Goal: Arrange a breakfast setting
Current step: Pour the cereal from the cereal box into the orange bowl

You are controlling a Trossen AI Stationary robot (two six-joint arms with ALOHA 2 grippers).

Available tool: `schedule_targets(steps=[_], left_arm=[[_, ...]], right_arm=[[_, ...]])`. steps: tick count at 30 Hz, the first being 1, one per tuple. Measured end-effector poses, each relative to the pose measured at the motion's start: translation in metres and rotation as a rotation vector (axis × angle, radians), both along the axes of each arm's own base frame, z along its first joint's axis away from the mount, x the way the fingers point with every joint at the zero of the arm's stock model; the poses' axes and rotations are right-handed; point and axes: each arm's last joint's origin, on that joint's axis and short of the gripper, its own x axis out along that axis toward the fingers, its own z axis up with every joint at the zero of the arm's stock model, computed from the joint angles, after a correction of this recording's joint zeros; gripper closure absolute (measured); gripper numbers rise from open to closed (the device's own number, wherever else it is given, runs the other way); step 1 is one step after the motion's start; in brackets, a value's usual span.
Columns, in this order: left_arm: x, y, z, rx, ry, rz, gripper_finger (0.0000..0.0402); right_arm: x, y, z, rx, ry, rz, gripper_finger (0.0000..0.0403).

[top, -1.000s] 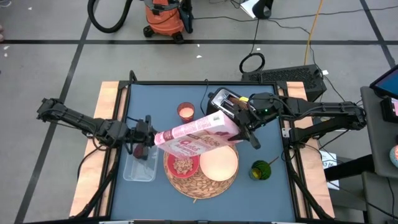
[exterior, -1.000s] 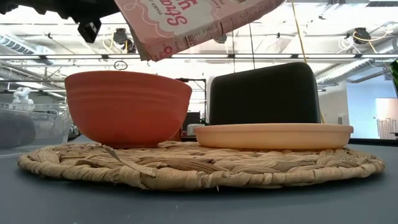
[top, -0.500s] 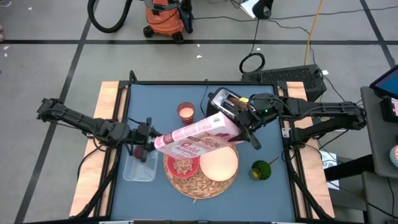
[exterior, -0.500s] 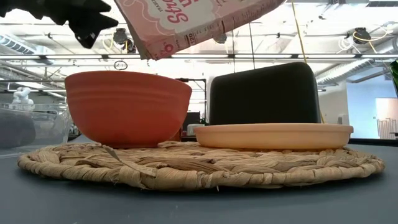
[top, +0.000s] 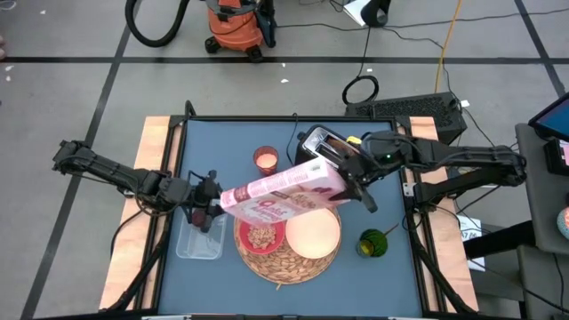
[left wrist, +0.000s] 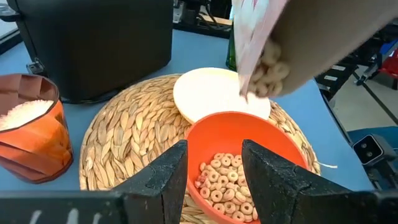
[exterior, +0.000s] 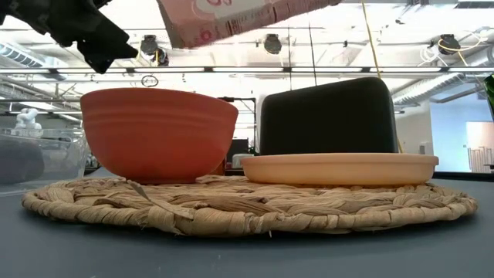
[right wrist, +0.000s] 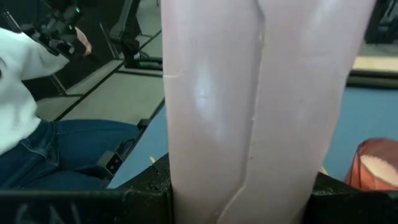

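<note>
The right arm's jaws (top: 348, 175) are clamped on the far end of a pink cereal box (top: 283, 189), holding it tilted above the tabletop (top: 222, 142). The box's open mouth points down over the small red bowl (left wrist: 239, 158), and cereal rings (left wrist: 224, 180) already lie in that bowl. The left arm's jaws (left wrist: 211, 174) stand parted and empty, just left of the bowl and above a clear plastic tub (top: 199, 240).

The bowl sits on the left half of a round woven straw mat (exterior: 247, 205), with a cream plate (exterior: 340, 167) beside it on the right. Behind the mat stands a dark toaster (top: 322, 142); an orange cup of white grains (top: 265, 160) sits to the toaster's left. A green item (top: 372, 243) lies right of the mat.

The box looks light and thin-walled, so squeezing hard would probably crush it; a hold across its narrow sides seems safest. The bowl looks rigid, smooth and breakable, best taken by its rim.
</note>
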Motion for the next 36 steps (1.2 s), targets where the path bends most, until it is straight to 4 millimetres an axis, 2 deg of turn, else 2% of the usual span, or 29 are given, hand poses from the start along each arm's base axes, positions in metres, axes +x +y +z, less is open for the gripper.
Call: schedule_targets(steps=[9, 20, 27, 36], left_arm=[[0.000, 0.000, 0.001, -0.004, -0.012, 0.001, 0.0243], [0.001, 0.000, 0.001, -0.004, -0.011, 0.001, 0.0243], [0.001, 0.000, 0.001, -0.008, -0.011, 0.003, 0.0243], [0.001, 0.000, 0.001, -0.008, -0.011, 0.003, 0.0243]], right_arm=[[-0.012, 0.000, 0.019, -0.006, -0.146, -0.002, 0.0250], [-0.008, -0.001, 0.042, -0.094, -0.420, -0.025, 0.0250], [-0.008, -0.004, 0.051, -0.142, -0.516, -0.148, 0.0250], [-0.010, -0.004, 0.064, -0.174, -0.664, -0.149, 0.0250]])
